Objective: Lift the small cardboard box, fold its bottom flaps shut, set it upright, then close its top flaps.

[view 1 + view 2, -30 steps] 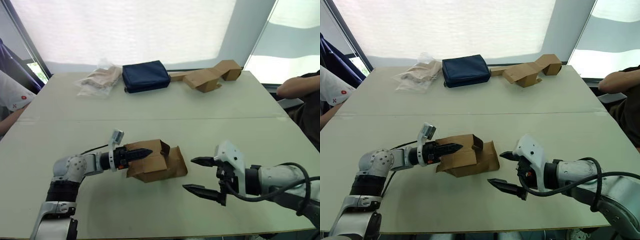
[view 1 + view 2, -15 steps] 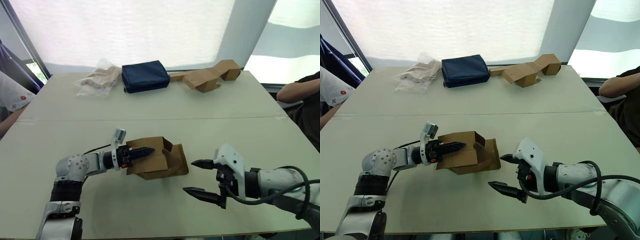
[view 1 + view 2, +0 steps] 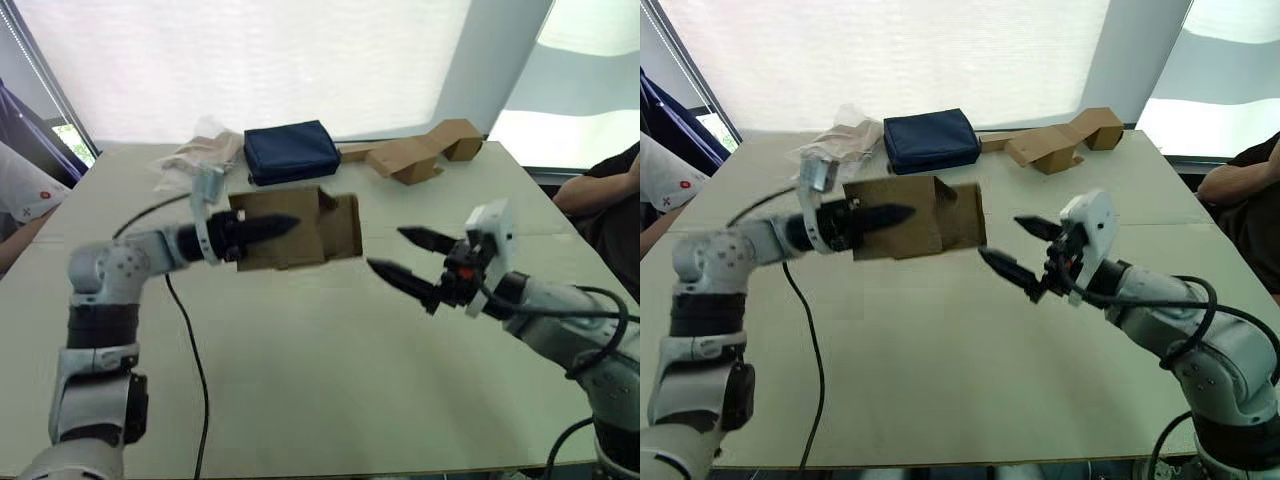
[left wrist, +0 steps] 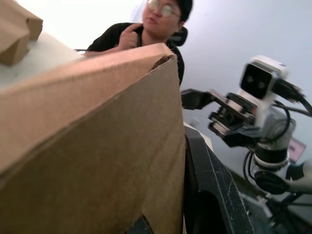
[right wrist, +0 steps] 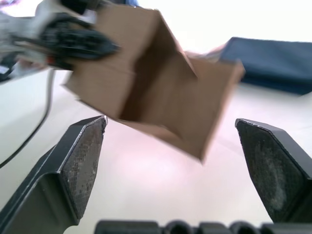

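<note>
Bright backlight from the window (image 3: 250,60) — glare washes it out, arms motion-blurred.

Matt brown cardboard box (image 3: 295,228) (corrugated); smooth matt table (image 3: 300,380)

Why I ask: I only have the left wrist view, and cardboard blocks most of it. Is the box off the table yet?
Observer: Yes. The head views show the small cardboard box in the air above the table, lying sideways, gripped by the left gripper.
Operator: Is the right gripper touching it?
Observer: No. The right gripper is open and hangs beside the box's end, with a gap between them.
Operator: Is that end folded shut?
Observer: No. The right wrist view looks into the hollow box, and the flaps at that end stand open.
</note>
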Robot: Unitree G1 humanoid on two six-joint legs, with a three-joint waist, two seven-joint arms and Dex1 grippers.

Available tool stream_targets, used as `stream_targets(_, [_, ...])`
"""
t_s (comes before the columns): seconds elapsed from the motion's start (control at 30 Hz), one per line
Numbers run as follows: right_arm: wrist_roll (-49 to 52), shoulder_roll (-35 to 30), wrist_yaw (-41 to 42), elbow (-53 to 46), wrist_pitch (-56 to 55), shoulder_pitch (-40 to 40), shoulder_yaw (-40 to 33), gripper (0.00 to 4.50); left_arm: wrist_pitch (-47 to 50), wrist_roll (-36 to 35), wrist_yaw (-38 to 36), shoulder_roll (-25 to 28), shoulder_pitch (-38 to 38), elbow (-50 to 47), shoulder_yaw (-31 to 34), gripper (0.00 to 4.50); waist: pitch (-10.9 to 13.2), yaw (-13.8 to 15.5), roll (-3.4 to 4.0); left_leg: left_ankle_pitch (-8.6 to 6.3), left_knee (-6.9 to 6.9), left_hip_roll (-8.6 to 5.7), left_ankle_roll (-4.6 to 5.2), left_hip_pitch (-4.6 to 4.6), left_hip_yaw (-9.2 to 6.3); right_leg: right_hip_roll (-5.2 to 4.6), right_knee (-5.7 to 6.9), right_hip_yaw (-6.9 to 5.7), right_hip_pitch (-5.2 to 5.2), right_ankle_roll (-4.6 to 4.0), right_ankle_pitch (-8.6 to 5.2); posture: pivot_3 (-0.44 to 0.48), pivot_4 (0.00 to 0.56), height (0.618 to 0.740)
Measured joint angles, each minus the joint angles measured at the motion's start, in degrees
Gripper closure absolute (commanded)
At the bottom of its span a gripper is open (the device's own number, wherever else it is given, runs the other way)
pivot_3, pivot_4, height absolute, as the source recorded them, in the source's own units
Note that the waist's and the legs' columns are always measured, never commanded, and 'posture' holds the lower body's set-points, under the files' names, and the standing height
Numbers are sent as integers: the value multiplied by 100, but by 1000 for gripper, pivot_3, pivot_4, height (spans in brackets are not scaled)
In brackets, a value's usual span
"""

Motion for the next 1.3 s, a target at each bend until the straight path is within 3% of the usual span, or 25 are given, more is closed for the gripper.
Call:
stream_targets(0.1, [-100, 519, -448, 285, -134, -526, 45, 1394, -397, 336, -487, 141, -354, 303, -376, 4500, 3, 3, 1, 11, 2, 0, -19, -1, 0, 1, 13, 0, -4, 0, 0, 0, 150, 740])
stream_targets(0.3, [-140, 1572, -1164, 645, -497, -1410, 68, 3882, -1116, 867, -1303, 251, -1401, 1062, -761, 4500, 5, -6, 5, 10, 0, 0, -16, -3, 1, 6, 14, 1, -8, 0, 0, 0, 150, 740])
stream_targets(0.37, [-126, 1719, -1310, 674, -567, -1525, 53, 4478, -1238, 974, -1493, 237, -1484, 1153, -849, 4500, 5, -8, 6, 10, 0, 0, -17, -4, 1, 3, 13, 1, -9, 0, 0, 0, 150, 740])
stream_targets(1.0, [-284, 1725, -999, 488, -355, -1135, 749, 4478, -1376, 1053, -1618, -4, -1458, 1254, -814, 4500, 5, -33, 5, 7, 3, 4, -12, -9, -1, 4, 22, 2, -17, 0, 0, 0, 150, 740])
stream_targets(1.3, [-430, 1952, -818, 553, -463, -1291, 868, 4478, -817, 689, -1842, 93, -1143, 553, -726, 4500, 6, -32, 6, 7, 3, 4, -12, -8, -2, 3, 25, 2, -17, 0, 0, 0, 150, 740])
